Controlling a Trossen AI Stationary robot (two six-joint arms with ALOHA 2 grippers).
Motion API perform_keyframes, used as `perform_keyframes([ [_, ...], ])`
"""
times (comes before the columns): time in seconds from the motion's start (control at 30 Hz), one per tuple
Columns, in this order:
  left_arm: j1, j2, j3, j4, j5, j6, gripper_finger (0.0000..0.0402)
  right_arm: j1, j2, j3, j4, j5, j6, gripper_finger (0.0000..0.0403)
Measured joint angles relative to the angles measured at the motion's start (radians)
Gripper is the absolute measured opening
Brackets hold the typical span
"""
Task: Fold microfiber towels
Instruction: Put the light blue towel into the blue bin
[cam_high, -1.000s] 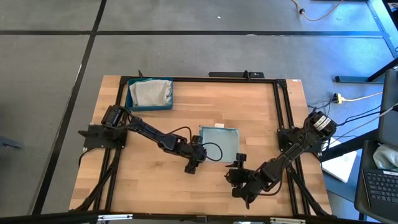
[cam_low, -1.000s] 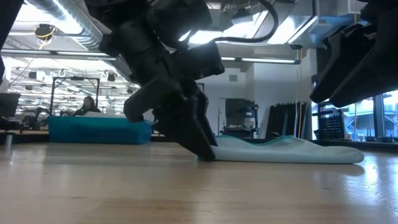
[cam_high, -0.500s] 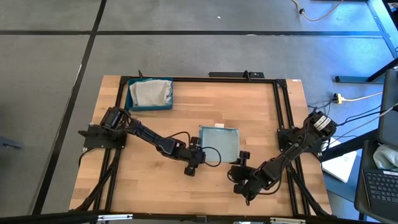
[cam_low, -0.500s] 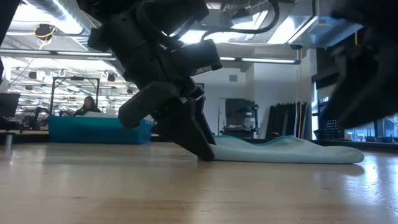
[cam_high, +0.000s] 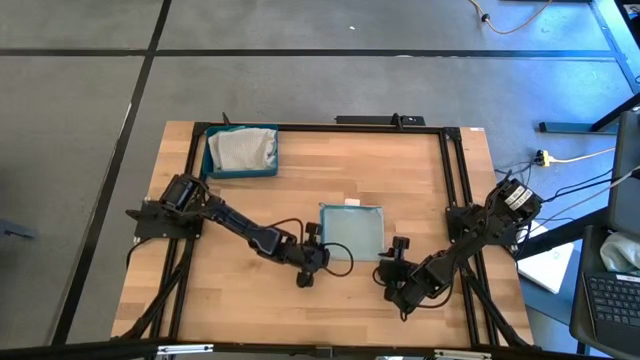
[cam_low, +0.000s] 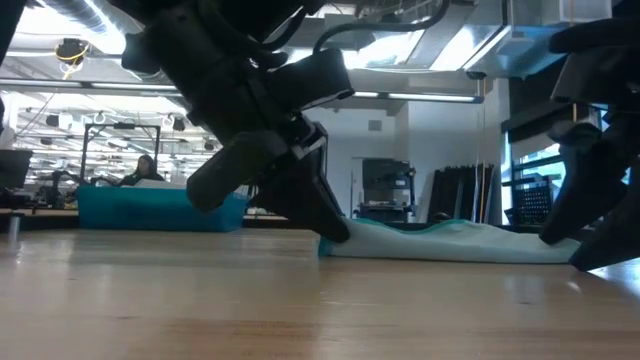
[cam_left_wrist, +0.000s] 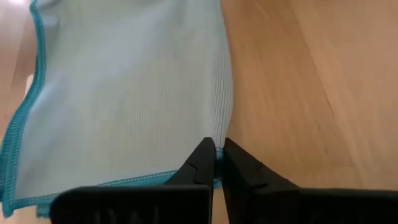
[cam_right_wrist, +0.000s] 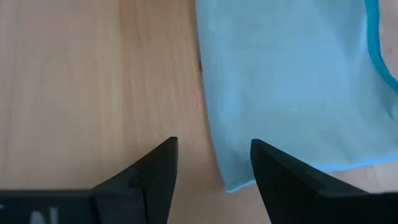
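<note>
Both claws nearer towel, left claw now pinched

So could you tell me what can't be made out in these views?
- Towels in the blue tray: high view, too small to count.
- Towel far edge: low view, hidden by its own folds.
- Towel corner under the left gripper: fingertips cover it.

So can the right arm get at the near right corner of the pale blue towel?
Probably yes. The right gripper hovers open at the pale blue towel, with that corner between its fingertips and nothing blocking.
</note>
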Motion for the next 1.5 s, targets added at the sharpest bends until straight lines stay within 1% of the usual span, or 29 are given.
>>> perform_keyframes([
  [0.3, -0.016, 0.000, 0.000, 0.000, -0.020, -0.005, 0.0002, 0.000, 0.000, -0.001, -0.011, 0.014, -0.020, 0.0205],
  [0.4, -0.042, 0.000, 0.000, 0.000, -0.074, -0.008, 0.0002, 0.000, 0.000, -0.001, -0.019, 0.016, -0.020, 0.0204],
  [0.57, -0.105, 0.000, 0.000, 0.003, -0.230, 0.000, 0.0001, -0.001, 0.000, -0.001, -0.033, 0.025, -0.022, 0.0204],
  [0.67, -0.124, 0.000, 0.000, 0.022, -0.243, -0.005, 0.0001, -0.002, 0.000, -0.003, -0.043, 0.061, -0.026, 0.0204],
  [0.77, -0.125, 0.000, 0.000, 0.034, -0.244, -0.009, 0.0001, -0.002, 0.000, -0.004, -0.039, 0.111, -0.026, 0.0204],
  [0.87, -0.125, 0.000, 0.000, 0.050, -0.262, -0.008, 0.0000, -0.002, 0.000, -0.004, -0.026, 0.136, -0.040, 0.0204],
  [0.97, -0.124, 0.000, 0.000, 0.063, -0.307, -0.008, 0.0000, -0.002, 0.000, -0.003, 0.024, 0.126, -0.096, 0.0204],
  [1.1, -0.120, -0.008, 0.000, 0.063, -0.352, -0.007, 0.0000, -0.002, 0.000, -0.003, 0.097, 0.061, -0.174, 0.0204],
  [1.17, -0.120, -0.014, 0.000, 0.061, -0.369, 0.000, 0.0000, -0.002, 0.000, -0.002, 0.093, 0.042, -0.181, 0.0204],
  [1.3, -0.127, -0.035, 0.001, 0.056, -0.377, 0.000, 0.0000, -0.002, 0.000, -0.002, 0.029, 0.040, -0.176, 0.0204],
  [1.4, -0.136, -0.054, 0.001, 0.051, -0.380, 0.000, 0.0000, -0.006, 0.004, -0.002, 0.008, 0.048, -0.176, 0.0204],
  [1.5, -0.138, -0.077, 0.001, 0.056, -0.391, 0.000, 0.0000, -0.010, 0.019, -0.001, 0.024, 0.070, -0.180, 0.0204],
])
